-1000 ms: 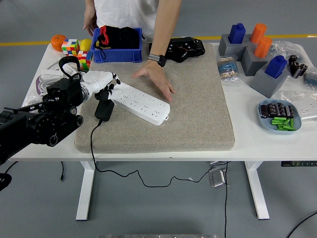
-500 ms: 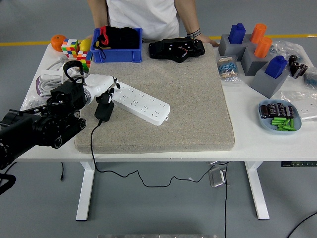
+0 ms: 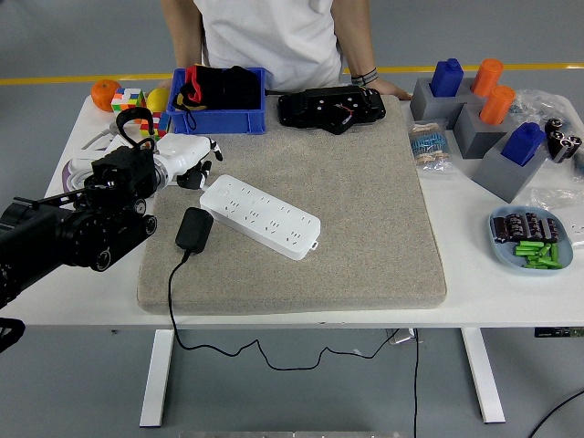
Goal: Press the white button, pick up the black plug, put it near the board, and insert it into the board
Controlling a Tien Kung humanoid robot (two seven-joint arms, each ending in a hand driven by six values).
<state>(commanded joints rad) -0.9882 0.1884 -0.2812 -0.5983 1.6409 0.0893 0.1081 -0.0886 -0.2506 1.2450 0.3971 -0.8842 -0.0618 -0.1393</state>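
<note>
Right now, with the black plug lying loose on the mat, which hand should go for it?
Left. The white five-fingered left hand hovers just beyond the black plug adapter, which lies on the grey felt mat beside the white power strip. No right arm is in view.

Bright, even, from overhead. Only soft, short shadows: under the strip (image 3: 260, 216), beside the plug (image 3: 192, 228), below the table (image 3: 274, 304) edge. No hard glare; a mild sheen on the white left hand (image 3: 187, 152) and on clear bags (image 3: 547, 196) at far right. Sharp across the mat (image 3: 365, 210); slightly soft on the near black arm (image 3: 64, 237). Slight bowing of straight lines toward the frame sides.
</note>
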